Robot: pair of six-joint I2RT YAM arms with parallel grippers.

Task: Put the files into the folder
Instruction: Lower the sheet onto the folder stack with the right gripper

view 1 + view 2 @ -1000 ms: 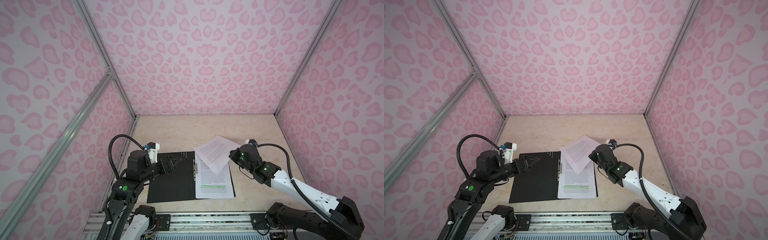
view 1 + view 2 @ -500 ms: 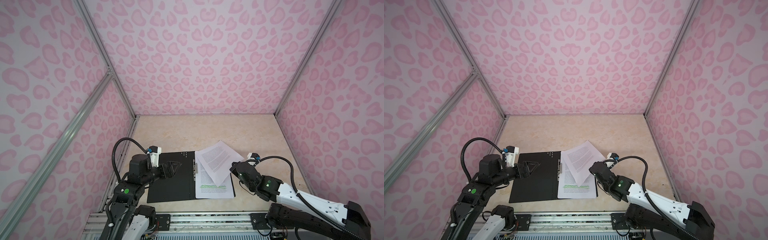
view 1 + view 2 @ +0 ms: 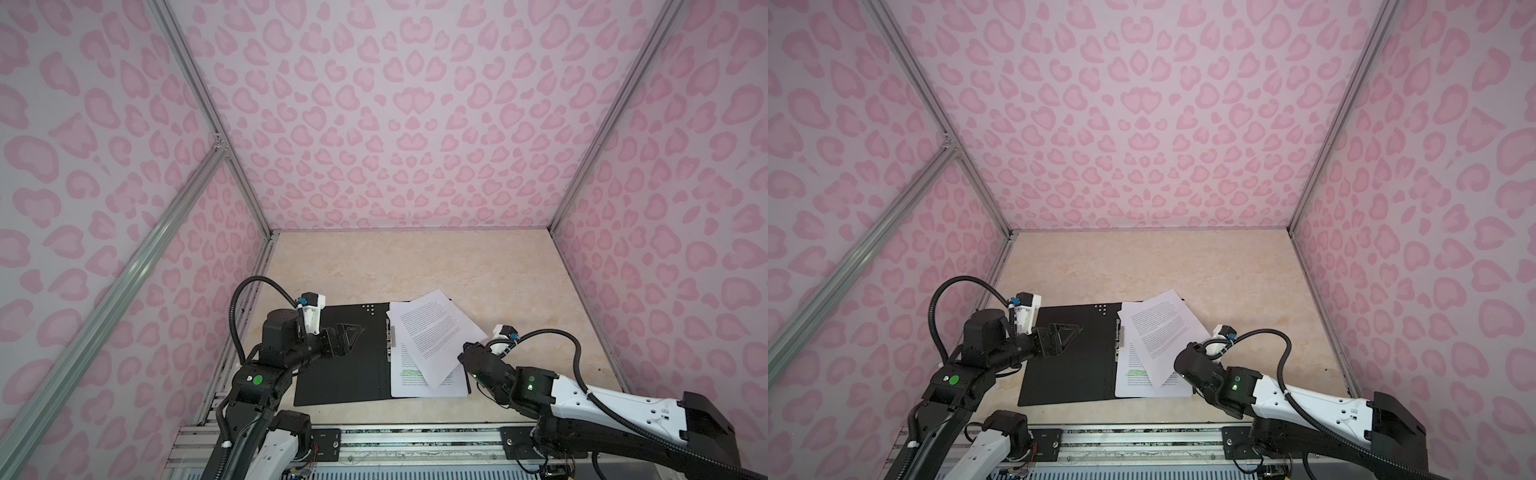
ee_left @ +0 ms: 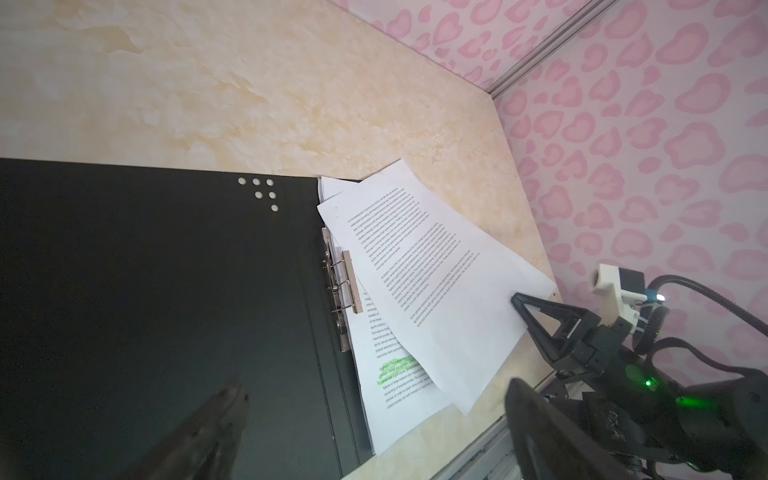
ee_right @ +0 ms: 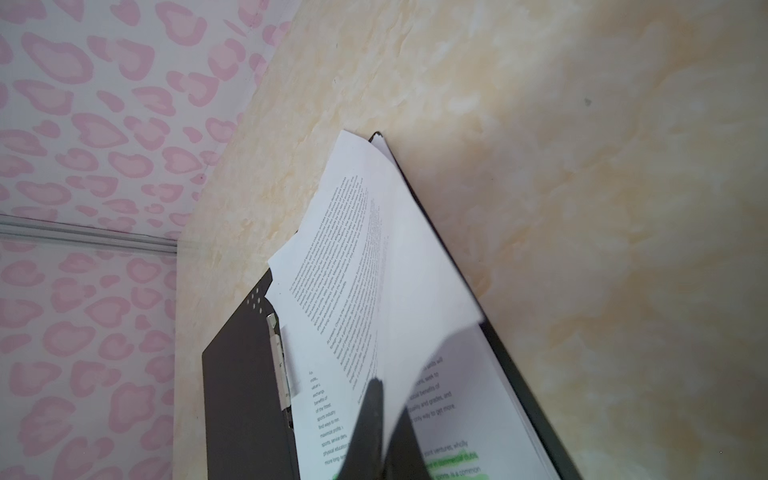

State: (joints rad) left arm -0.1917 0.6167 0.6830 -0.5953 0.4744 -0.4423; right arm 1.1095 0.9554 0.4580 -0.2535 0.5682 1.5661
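Top views both show you pink-patterned walls (image 3: pixel 395 124) around a beige marbled table (image 3: pixel 415 262). Your left arm (image 3: pixel 286 353) reaches out over the open folder (image 3: pixel 340 374), left gripper (image 3: pixel 355 332) spread wide above its black cover. Your right arm (image 3: pixel 582 399) lies nearly flat, right gripper (image 4: pixel 519 300) pinching the skewed top sheet (image 3: pixel 432 332) of the files (image 3: pixel 415 384), which are stacked on the folder's right half.
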